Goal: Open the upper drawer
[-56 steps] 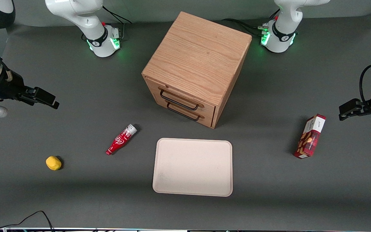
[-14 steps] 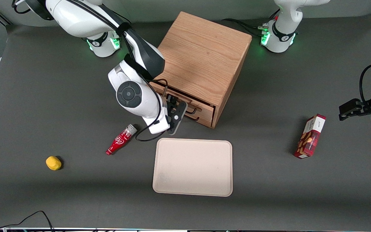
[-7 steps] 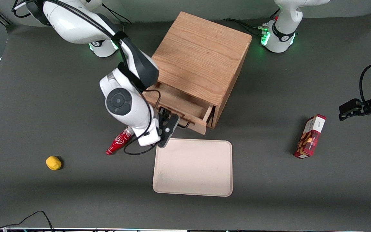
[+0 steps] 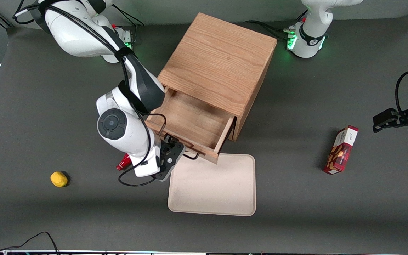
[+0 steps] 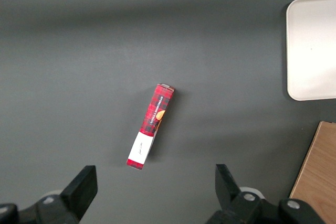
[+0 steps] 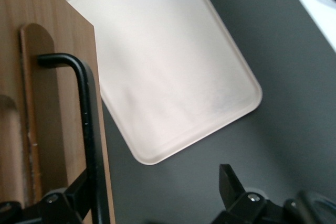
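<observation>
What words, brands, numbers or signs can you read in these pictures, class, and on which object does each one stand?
Red plaid box: print on its white end, too small to read.
Red bottle: mostly hidden under the working arm; no lettering shows.
Upper drawer, cabinet, tray, yellow object: no text.
Gripper at the drawer's handle: no markings readable.

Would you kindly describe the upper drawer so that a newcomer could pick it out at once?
Find the wooden cabinet in the middle of the table. The upper drawer is the light-oak box pulled out of its front, open and showing bare wood inside, its front edge over the cream tray. The claw is at its black wire handle; the lower drawer is hidden beneath it.
</observation>
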Motion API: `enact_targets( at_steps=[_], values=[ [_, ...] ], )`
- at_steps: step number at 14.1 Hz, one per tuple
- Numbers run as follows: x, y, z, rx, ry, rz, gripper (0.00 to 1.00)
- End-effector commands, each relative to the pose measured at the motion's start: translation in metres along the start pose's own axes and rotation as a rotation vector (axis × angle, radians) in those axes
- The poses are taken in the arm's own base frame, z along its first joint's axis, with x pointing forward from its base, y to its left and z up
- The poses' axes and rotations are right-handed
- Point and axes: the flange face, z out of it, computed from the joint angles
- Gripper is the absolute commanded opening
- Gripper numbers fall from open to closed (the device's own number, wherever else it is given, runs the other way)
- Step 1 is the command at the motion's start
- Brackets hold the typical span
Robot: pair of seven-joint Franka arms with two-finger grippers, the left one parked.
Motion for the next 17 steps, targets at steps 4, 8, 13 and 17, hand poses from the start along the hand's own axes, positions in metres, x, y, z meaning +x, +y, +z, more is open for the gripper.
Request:
enact_targets(
  at_steps=[4, 8, 13, 17],
  values=[
    [-0.001, 0.033, -0.012, -0.096, 0.066, -0.048, 1.0],
    [-0.002, 0.039, -0.016, -0.104, 0.085, -0.032, 1.0],
    [0.006, 0.015, -0.053, -0.002, 0.174, 0.13, 1.0],
    [0.001, 0.002, -0.072, 0.062, 0.133, 0.281, 1.0]
  ],
)
